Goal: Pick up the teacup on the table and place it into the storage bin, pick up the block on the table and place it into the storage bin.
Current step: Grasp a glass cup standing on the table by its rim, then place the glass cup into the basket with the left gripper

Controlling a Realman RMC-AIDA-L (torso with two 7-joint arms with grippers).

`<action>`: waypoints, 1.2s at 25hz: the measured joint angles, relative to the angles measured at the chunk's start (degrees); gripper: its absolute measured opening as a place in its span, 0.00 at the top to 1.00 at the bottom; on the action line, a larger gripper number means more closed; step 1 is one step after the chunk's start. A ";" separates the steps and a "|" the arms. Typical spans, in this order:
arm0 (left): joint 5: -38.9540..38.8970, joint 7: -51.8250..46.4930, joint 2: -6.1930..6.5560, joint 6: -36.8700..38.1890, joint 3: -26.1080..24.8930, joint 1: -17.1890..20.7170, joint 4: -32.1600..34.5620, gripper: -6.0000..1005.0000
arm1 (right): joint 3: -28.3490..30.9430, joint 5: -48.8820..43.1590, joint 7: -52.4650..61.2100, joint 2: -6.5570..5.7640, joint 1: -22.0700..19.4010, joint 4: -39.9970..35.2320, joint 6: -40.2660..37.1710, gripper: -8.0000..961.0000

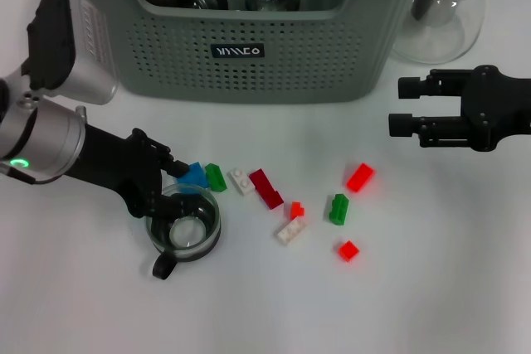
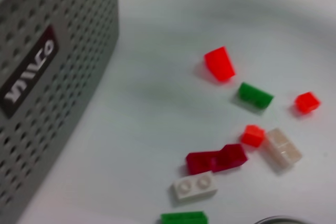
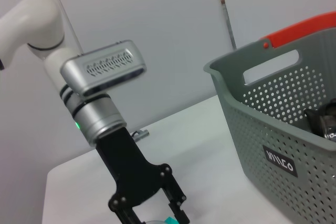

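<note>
head view: left tool straddles the rim of the clear glass teacup before the grey-green perforated storage bin, not visibly clamped; squeeze firmly, lift straight.

Left tool at teacup rim; right tool hovers.

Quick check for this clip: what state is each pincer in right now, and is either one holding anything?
Left pincer: at the rim of the clear glass teacup with a black handle; part open.
Right pincer: open, empty, above the white table.
</note>
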 joint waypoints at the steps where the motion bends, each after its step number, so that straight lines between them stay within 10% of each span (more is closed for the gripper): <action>1: 0.10 0.01 0.00 -0.69 0.01 0.00 -0.45 0.43 | -0.05 0.00 0.00 0.00 0.05 0.00 0.00 0.24; 14: 2.08 -0.62 0.00 -2.72 -0.06 0.00 -1.16 0.43 | -0.36 0.00 0.16 0.00 -0.02 0.00 0.00 0.24; 24: 3.15 -3.21 0.02 -0.82 -0.53 -0.60 -0.39 0.86 | -0.11 -0.09 0.18 0.00 -0.24 0.00 -0.33 0.24; 30: 2.63 -5.19 0.36 3.45 -3.76 -1.94 0.54 0.92 | -0.13 -0.10 0.20 0.00 -0.09 0.00 -0.39 0.24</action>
